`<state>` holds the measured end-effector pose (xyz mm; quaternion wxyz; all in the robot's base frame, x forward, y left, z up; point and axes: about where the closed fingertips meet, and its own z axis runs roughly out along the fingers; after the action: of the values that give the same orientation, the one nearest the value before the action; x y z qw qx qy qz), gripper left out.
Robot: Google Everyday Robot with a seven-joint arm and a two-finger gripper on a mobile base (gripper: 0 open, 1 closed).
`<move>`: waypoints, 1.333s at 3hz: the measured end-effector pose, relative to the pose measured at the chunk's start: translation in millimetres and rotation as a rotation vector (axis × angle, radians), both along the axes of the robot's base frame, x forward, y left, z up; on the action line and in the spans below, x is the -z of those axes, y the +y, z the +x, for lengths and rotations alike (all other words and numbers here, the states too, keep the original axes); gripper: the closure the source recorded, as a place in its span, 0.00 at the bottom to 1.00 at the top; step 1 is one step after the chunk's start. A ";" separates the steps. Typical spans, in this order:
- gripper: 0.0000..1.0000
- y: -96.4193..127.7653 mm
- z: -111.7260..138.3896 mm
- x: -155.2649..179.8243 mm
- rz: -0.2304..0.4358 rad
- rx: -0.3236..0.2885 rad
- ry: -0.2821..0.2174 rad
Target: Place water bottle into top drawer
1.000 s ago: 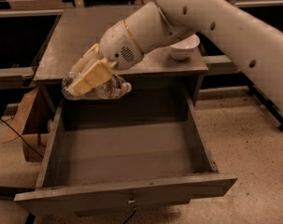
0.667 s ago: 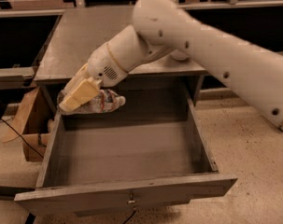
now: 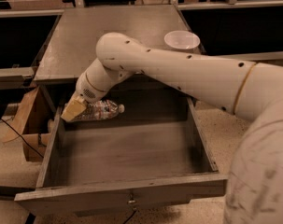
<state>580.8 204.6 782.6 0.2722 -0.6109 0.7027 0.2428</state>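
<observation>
Gripper (image 3: 74,112) sat low over the back left corner of the top drawer (image 3: 127,153), just inside its left wall, at the end of the white arm (image 3: 178,73), which reached in from the right and crossed the drawer's rear edge. Tan fingers (image 3: 72,111) were closed on the water bottle (image 3: 101,110), gripping it at its base end. The bottle lay roughly level, sticking out of the gripper to the right with its white cap (image 3: 121,108) the furthest point from the fingers. Its body ran along the drawer's back wall, inside the drawer opening. Whether it touched the drawer floor could not be made out. The clear plastic looked crinkled. A pale band around the middle showed faint reddish marks, but no brand or lettering could be read on it or anywhere else in view. The drawer stood pulled fully out, a deep grey box, with a small brass-coloured knob (image 3: 130,200) at the centre of its flat front. A white bowl (image 3: 181,39) stood on the grey tabletop (image 3: 113,31) near its right edge, well apart from gripper and bottle. A brown cardboard box (image 3: 28,120) stood on the speckled floor just beside the drawer's left wall, and a dark cable (image 3: 17,133) trailed along the floor by it.
</observation>
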 end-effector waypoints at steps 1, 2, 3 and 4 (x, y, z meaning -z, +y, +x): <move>0.99 4.1 33.2 42.4 -0.088 0.062 0.001; 0.76 6.6 49.6 67.2 -0.152 0.065 0.017; 0.53 1.3 57.7 85.4 -0.206 0.064 0.036; 0.31 -3.5 59.8 95.1 -0.237 0.068 0.048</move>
<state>640.7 201.1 687.5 0.1891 -0.6088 0.7530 0.1632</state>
